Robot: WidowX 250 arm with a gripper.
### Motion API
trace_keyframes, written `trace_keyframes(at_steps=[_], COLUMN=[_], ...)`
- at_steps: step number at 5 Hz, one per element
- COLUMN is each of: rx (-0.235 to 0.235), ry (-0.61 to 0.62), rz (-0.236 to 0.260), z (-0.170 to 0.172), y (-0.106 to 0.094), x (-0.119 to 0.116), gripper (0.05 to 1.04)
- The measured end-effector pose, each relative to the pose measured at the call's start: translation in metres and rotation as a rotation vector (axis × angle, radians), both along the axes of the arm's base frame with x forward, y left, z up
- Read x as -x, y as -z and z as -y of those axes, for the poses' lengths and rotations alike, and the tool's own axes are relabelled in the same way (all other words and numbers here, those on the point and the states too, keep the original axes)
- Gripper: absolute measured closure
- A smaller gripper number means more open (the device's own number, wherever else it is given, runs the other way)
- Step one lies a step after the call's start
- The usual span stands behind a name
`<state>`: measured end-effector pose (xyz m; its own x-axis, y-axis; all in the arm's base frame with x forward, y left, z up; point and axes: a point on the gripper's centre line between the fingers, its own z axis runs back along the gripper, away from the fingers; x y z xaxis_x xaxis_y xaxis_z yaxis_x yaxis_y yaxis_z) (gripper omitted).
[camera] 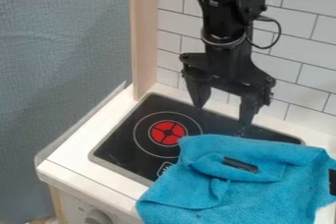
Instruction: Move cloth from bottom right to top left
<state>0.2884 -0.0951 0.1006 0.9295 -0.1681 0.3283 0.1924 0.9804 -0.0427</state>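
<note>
The black gripper [222, 116] hangs over the back part of the stove, its two fingers spread apart with nothing between them. Just in front of and below it lies the blue cloth [263, 196], bunched and folded, covering the bottom right of the stovetop and the counter there. A fold near the cloth's middle has a dark strip on it. The right fingertip is close to the cloth's back edge; whether they touch, I cannot tell.
The black stovetop [125, 139] has a red-centred burner [166, 132] at its left. White counter [72, 156] borders it. A wooden post [145, 36] and a tiled wall [298, 46] stand behind. A knob [98, 217] is on the front, lower left.
</note>
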Motion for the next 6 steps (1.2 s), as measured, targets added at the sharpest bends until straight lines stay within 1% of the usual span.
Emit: trace_keyframes(at_steps=[1, 2, 3, 4, 5, 6], rx=[-0.008, 0.006, -0.006, -0.012, -0.052, -0.078], ry=[-0.006, 0.009, 0.063, 0.020, -0.023, -0.035], rz=[-0.028, -0.050, -0.100, -0.157, -0.216, -0.245], z=[-0.001, 0.025, 0.058, 0.080, 0.092, 0.097], y=[0.007, 0.003, 0.014, 0.026, 0.048, 0.066], x=[0.003, 0.000, -0.001, 0.003, 0.000, -0.005], gripper=[0.085, 0.085, 0.085, 0.085, 0.085, 0.085])
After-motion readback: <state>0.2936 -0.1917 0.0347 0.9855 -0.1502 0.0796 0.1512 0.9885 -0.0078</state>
